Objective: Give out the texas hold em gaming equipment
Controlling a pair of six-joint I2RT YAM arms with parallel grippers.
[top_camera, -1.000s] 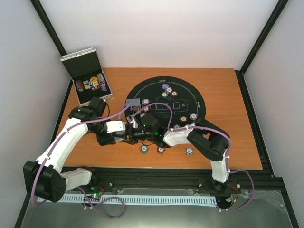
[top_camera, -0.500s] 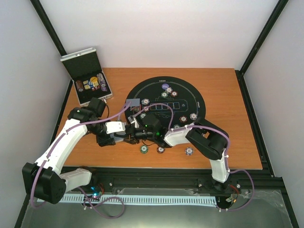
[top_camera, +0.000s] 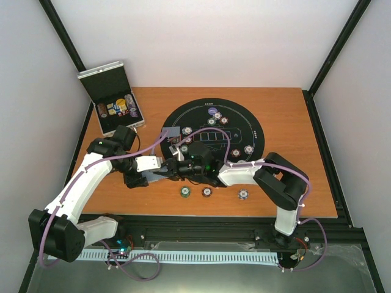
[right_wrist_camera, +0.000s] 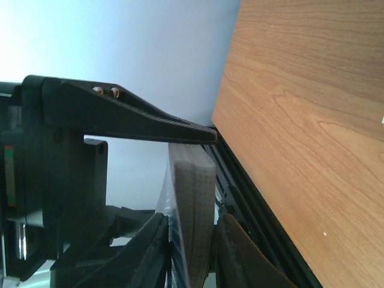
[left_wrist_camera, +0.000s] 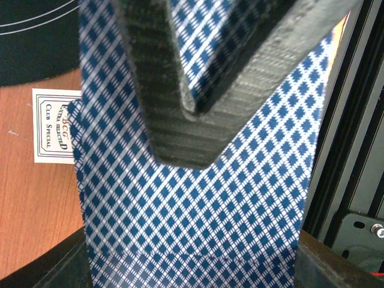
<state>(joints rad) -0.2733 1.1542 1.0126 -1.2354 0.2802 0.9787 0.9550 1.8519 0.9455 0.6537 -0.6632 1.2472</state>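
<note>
Both grippers are meeting on the deck of cards [left_wrist_camera: 198, 216] by the near-left edge of the round black mat [top_camera: 244, 119].
The left gripper [top_camera: 157, 174] is clamping the blue-checked deck between its wide-set fingers. The right gripper [right_wrist_camera: 192, 225] is holding its fingers narrowly apart on either side of the deck's edge; I cannot tell whether they are pressing it. Three chips [top_camera: 207, 192] are lying on the table [top_camera: 305, 183], near of the mat.
</note>
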